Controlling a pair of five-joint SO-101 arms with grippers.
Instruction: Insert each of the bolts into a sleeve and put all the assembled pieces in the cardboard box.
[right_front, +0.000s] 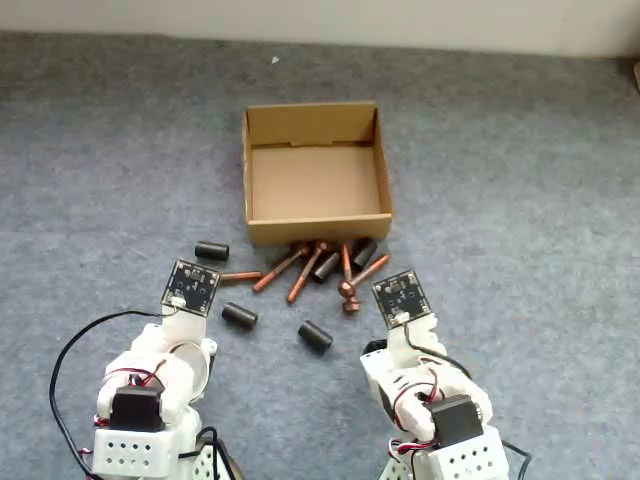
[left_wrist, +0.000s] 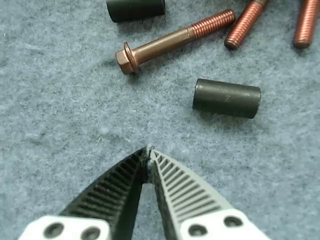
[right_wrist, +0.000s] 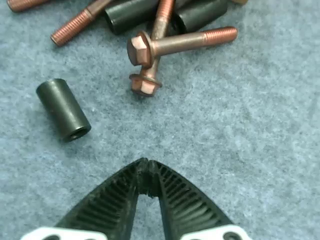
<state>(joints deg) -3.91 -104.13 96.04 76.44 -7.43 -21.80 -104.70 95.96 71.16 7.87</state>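
Barely started: copper hex-flange bolts (left_wrist: 170, 42), black cylindrical sleeves (left_wrist: 227, 98) loose on grey carpet (right_front: 520, 200), none joined; brown cardboard box (right_front: 247, 170) unfilled. Left claw (left_wrist: 148, 150), right claw (right_wrist: 145, 162) pinched together.

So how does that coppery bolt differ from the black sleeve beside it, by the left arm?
The bolt is copper-coloured, the sleeve matte black. The bolt is long and slim, with a hex head and threaded tip; the sleeve is short, thick and smooth. Both lie on their sides on the grey carpet, apart.
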